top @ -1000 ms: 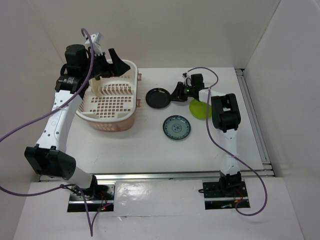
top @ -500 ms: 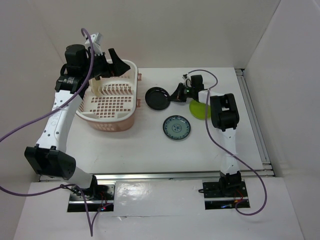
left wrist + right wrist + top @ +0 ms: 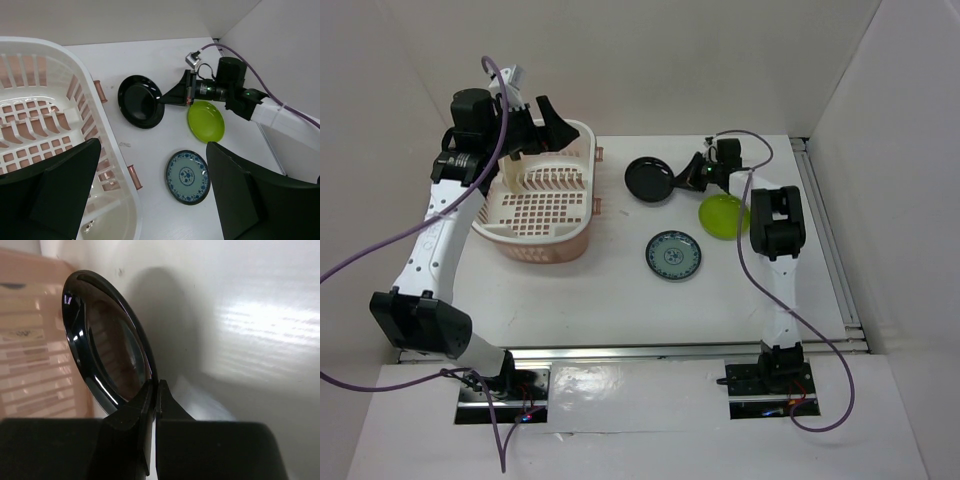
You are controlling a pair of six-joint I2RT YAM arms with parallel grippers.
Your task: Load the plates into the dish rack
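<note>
A plain white counter [image 3: 620,300] boxed in by white panels carries everything. The right tool [image 3: 678,180] is pressed together on the rim of the glossy black plate [image 3: 648,180], its dark fingers [image 3: 127,430] pinching the lower edge. The plate stands tilted up on edge, its mirror-smooth round face toward the dish rack [image 3: 582,215]; whether it touches the counter cannot be told. Just beside that tool the lime green plate [image 3: 722,215] lies flat, and nearer the arm bases the blue-white patterned plate [image 3: 673,255] lies flat too, apart from the green one. The left tool [image 3: 542,132] hangs over the rack's far end, fingers spread wide, gripping nothing. The rack is an oval plastic basket with a white lattice floor and sides, a row of divider prongs [image 3: 548,178] inside and salmon-pink outside. A smooth cream surface [image 3: 107,220] shows in it, too cropped to identify.
</note>
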